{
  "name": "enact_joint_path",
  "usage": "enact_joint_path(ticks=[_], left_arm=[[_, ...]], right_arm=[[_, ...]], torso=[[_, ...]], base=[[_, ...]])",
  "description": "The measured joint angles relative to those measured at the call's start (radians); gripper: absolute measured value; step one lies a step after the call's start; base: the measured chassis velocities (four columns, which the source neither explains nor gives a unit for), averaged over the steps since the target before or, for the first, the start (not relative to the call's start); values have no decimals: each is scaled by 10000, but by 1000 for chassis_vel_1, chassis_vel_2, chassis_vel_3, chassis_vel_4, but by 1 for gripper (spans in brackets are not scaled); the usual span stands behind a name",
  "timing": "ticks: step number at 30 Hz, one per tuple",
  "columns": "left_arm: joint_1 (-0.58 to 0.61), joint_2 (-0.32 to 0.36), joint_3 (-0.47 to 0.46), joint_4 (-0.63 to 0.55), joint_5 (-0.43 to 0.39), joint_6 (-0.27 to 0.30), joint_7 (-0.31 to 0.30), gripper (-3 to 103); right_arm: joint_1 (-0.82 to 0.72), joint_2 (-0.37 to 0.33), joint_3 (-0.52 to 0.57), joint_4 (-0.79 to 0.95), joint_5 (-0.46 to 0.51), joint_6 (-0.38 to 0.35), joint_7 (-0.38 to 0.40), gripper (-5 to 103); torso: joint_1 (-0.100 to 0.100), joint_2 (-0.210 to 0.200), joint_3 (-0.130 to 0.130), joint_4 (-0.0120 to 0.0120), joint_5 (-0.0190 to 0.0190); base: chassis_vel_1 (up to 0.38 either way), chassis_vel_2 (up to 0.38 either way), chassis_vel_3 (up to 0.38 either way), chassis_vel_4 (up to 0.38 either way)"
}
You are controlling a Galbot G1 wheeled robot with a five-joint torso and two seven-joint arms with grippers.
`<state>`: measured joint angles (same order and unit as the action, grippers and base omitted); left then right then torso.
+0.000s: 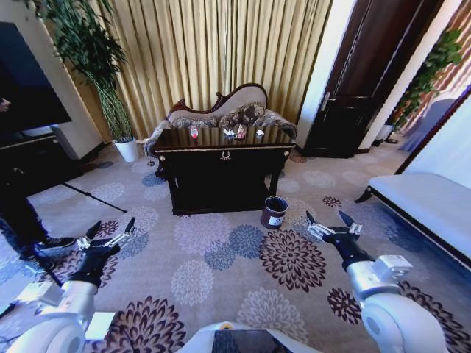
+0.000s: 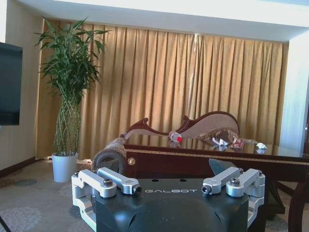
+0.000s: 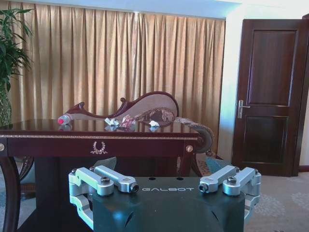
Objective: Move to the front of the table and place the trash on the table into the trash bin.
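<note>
In the head view, the desk (image 1: 223, 156) is seen ahead across the patterned carpet (image 1: 221, 272), in front of a sofa (image 1: 221, 112). The trash is spread along the desktop: a bottle (image 1: 193, 132) toward the robot's left, a wrapper (image 1: 241, 132) and paper (image 1: 260, 133) farther right. The bin (image 1: 274, 212) is set on the carpet just beside the desk's front right leg. The left gripper (image 1: 110, 234) and right gripper (image 1: 330, 222) are held high over the carpet, well apart from the desk, each with its jaws spread.

In the left wrist view, the left gripper (image 2: 169, 186) is seen with jaws spread; beyond it the bottle (image 2: 175, 137), wrapper (image 2: 237, 143) and paper (image 2: 261, 145) lie on the desk (image 2: 203, 159), a potted plant (image 2: 67, 96) standing beside.

In the right wrist view, the right gripper (image 3: 164, 186) is shown with jaws spread before the desk (image 3: 96, 140), on which the bottle (image 3: 64, 119), wrapper (image 3: 128, 121) and paper (image 3: 154, 123) rest.
</note>
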<state>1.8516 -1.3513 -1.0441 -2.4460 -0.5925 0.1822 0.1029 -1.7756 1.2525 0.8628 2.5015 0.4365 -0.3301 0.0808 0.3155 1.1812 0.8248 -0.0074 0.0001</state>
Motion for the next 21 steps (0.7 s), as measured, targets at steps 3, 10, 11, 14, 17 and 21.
enact_joint_path(ticks=[3, 10, 11, 14, 17, 21], left_arm=[[-5, -4, 2, 10, 0, -8, 28, 100], [-5, -25, -5, 22, 0, -27, 118, 100], [-4, -33, -7, 22, 1, -28, 144, 100], [3, -55, -7, 23, 3, -31, 193, 100], [12, -89, -5, 21, 8, -35, 226, 100], [25, -139, 1, 19, 14, -52, 274, 100]], right_arm=[[-4, 4, -13, -3, -8, 22, 0, 100], [-13, -11, -23, -7, -23, 131, 0, 100], [-21, -11, -30, -7, -27, 142, -1, 100], [-52, 3, -52, -9, -58, 158, -8, 100], [-73, 8, -82, -15, -108, 193, -16, 100], [-84, 12, -160, -16, -199, 223, -18, 100]], torso=[[-1, 1, -1, 0, -1], [0, 0, 1, 0, -1], [0, 0, 0, 0, -2], [-1, 0, 0, 0, -2], [5, -5, 4, 0, 3], [7, -4, 3, -2, -3]], base=[[-56, 86, 49, -82], [-157, 161, 150, -153], [-198, 235, 220, -216], [-251, 249, 276, -240], [-265, 243, 277, -266], [-283, 278, 285, -277]])
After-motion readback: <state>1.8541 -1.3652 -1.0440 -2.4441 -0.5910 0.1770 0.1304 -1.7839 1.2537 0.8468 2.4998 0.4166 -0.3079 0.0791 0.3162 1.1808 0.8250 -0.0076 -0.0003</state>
